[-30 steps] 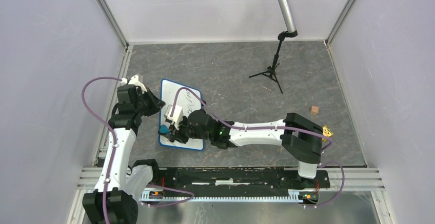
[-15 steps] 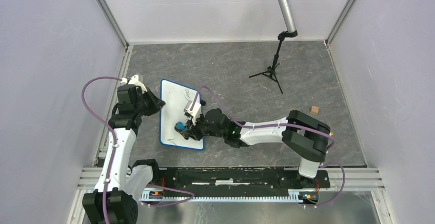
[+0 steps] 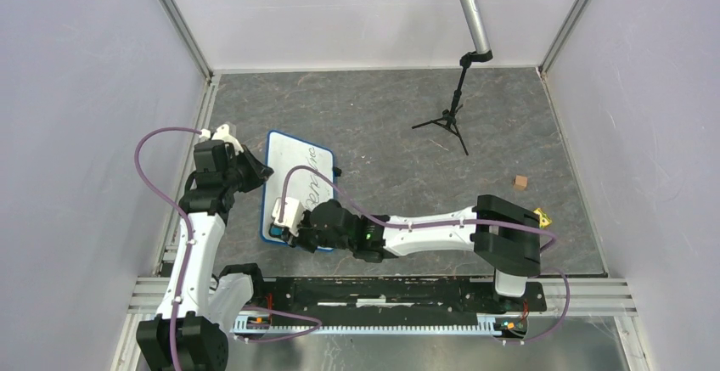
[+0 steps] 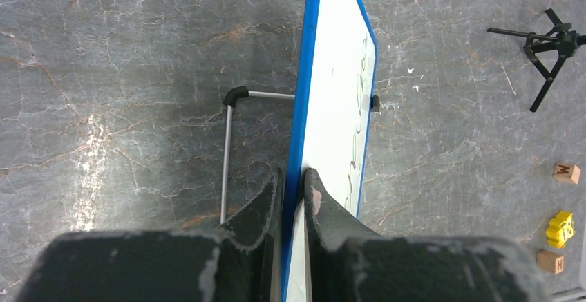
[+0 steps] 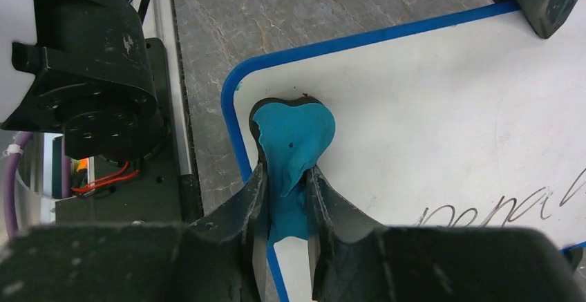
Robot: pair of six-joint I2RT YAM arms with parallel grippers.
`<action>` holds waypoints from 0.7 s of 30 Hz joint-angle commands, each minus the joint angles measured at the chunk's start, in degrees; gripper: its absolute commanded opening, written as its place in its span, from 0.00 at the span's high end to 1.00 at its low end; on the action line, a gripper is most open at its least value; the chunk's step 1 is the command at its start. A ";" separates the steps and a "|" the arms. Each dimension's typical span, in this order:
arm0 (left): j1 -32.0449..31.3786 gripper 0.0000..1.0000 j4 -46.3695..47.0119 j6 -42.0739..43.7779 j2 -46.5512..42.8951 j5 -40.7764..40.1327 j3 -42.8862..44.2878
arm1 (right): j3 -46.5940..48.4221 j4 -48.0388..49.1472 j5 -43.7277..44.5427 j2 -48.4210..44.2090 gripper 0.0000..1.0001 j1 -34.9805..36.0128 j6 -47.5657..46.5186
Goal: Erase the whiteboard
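1. Change: over the last second the right gripper (image 5: 287, 172) swung out to mid-board and has now come back to the near-left corner of the whiteboard (image 3: 293, 160). It is pinched narrow on the blue eraser (image 5: 294, 136), whose pad sits flat on the face just inside the rim.
2. Meaning: the near-corner patch around the eraser looks clean. A cursive line (image 5: 511, 209) remains further along the face, so I'd call the job partly done, with more strokes needed toward the far and right side.
3. Left gripper (image 4: 293, 177) is unmoved. Its jaws are clamped tight on the board's left blue rim, steadying it.
4. Board location: left-centre of the worktop (image 3: 407, 142), between the two arms, with a wire stand (image 4: 229, 143) behind it.
5. In the way: the right arm's purple cable (image 3: 293, 176) loops over the board face, and the left gripper covers a bit of the rim.
6. Clear of the work: mic tripod (image 3: 448, 120) and wooden block (image 3: 520, 182), both well apart.
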 commanded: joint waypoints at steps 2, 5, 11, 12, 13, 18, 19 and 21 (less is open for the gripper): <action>-0.85 0.98 0.49 0.11 -0.60 1.08 -0.15 | -6.08 -0.07 -3.37 0.68 0.95 2.00 -2.50; -0.85 0.98 0.49 0.11 -0.65 1.25 -0.20 | -10.83 1.65 -2.46 -0.67 0.96 -0.30 -0.93; -1.14 0.98 0.49 0.02 -0.78 1.17 -0.24 | -13.36 -1.03 1.49 -1.12 0.95 -2.74 -2.21; -1.18 0.98 0.49 0.02 -0.70 1.17 -0.13 | -12.66 -2.20 2.03 -0.90 0.95 -2.72 -2.46; -1.20 0.98 0.49 0.02 -0.59 1.25 -0.20 | -11.80 -3.02 2.07 -0.87 0.95 -2.67 -2.52; -1.20 0.98 0.49 -0.06 -0.77 1.00 -0.15 | -4.16 -7.65 2.68 -1.44 0.95 0.27 -5.10; -1.21 0.98 0.49 -0.07 -0.89 0.95 -0.19 | -2.65 -8.08 2.57 -1.61 0.95 1.16 -5.63; -1.20 0.98 0.47 -0.07 -0.91 0.95 -0.20 | -0.27 -7.30 1.76 -1.75 0.95 2.28 -6.25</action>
